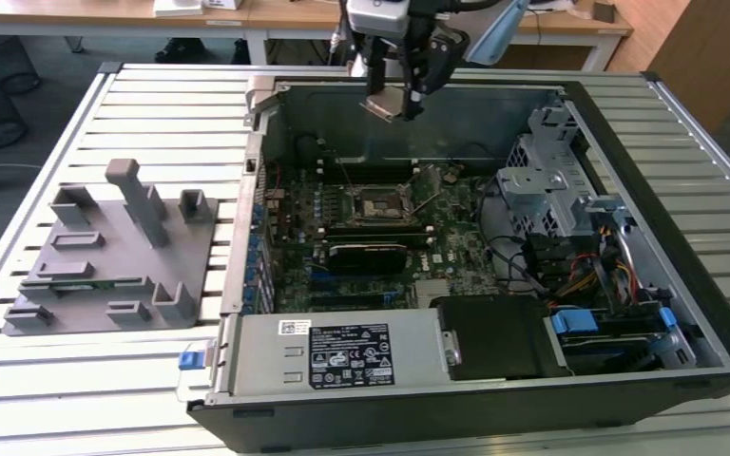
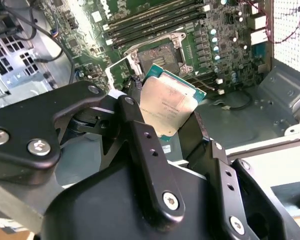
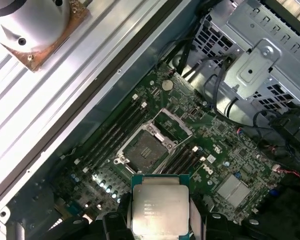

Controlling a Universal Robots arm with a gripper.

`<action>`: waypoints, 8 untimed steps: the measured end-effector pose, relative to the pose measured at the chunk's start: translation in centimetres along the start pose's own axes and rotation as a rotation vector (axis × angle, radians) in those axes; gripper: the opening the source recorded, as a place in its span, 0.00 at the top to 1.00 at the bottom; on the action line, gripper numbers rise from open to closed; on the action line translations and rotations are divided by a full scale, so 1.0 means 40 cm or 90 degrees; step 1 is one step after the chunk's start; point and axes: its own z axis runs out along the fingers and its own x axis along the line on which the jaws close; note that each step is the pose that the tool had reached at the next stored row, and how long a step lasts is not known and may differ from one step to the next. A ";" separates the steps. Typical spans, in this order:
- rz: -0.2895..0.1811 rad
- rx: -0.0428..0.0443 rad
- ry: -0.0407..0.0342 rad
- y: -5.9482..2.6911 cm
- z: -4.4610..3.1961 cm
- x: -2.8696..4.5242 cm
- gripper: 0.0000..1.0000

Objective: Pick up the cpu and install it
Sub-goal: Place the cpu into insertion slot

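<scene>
My gripper (image 1: 394,103) is shut on the cpu (image 1: 387,105), a small square chip with a pale silver top and green edge. It hangs above the inside of the open computer case, well above the motherboard. Both wrist views show the cpu (image 2: 166,106) (image 3: 158,207) pinched between the two black fingers (image 2: 142,145). The open socket (image 1: 376,202) sits in the middle of the motherboard, a dark square with a metal frame, also in both wrist views as the socket (image 3: 146,150) (image 2: 157,55). The chip is clear of the socket.
The open case (image 1: 707,313) lies on a slatted white table (image 1: 124,380). A grey plastic fixture (image 1: 105,256) stands at the exterior view's left. Inside the case are a silver drive cage (image 1: 549,180), cables (image 1: 568,275) and a power supply (image 1: 339,356).
</scene>
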 end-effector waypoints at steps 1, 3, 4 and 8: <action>0.007 0.0001 -0.0003 0.000 0.000 0.000 0.46; 0.024 0.0002 -0.0010 0.000 0.001 0.000 0.46; 0.032 0.0004 -0.0013 0.001 0.001 0.001 0.46; 0.071 0.0009 -0.0030 0.002 0.002 0.002 0.46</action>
